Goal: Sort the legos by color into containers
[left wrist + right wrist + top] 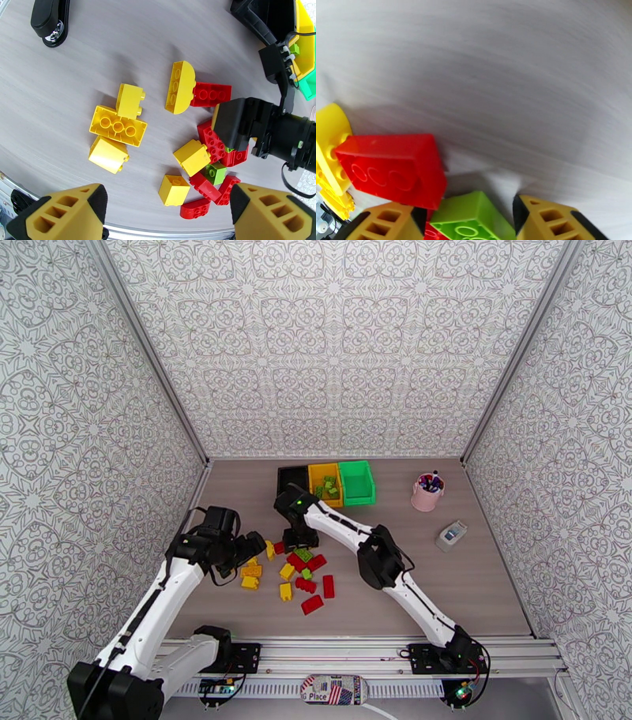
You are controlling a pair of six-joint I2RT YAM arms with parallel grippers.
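Observation:
A loose pile of red, yellow and green legos (pixel 300 571) lies mid-table. In the left wrist view yellow bricks (pixel 117 127) lie left of red ones (pixel 210 94). The black (pixel 291 474), yellow (pixel 316 474) and green (pixel 357 481) containers stand in a row at the back; green legos (pixel 327 488) lie in the yellow one. My left gripper (pixel 254 549) (pixel 168 197) hovers wide open over the pile's left side, holding nothing. My right gripper (pixel 300 541) (pixel 470 215) is down in the pile, open. Its fingers (pixel 553 221) stand close on either side of a green lego (pixel 474 213) beside a red brick (pixel 395 169).
A pink cup of pens (pixel 427 491) and a small white device (pixel 451 535) stand at the right. A black stapler-like object (pixel 49 19) lies left of the pile. Patterned walls close in the table on three sides. The right arm's body (pixel 276 134) reaches over the pile.

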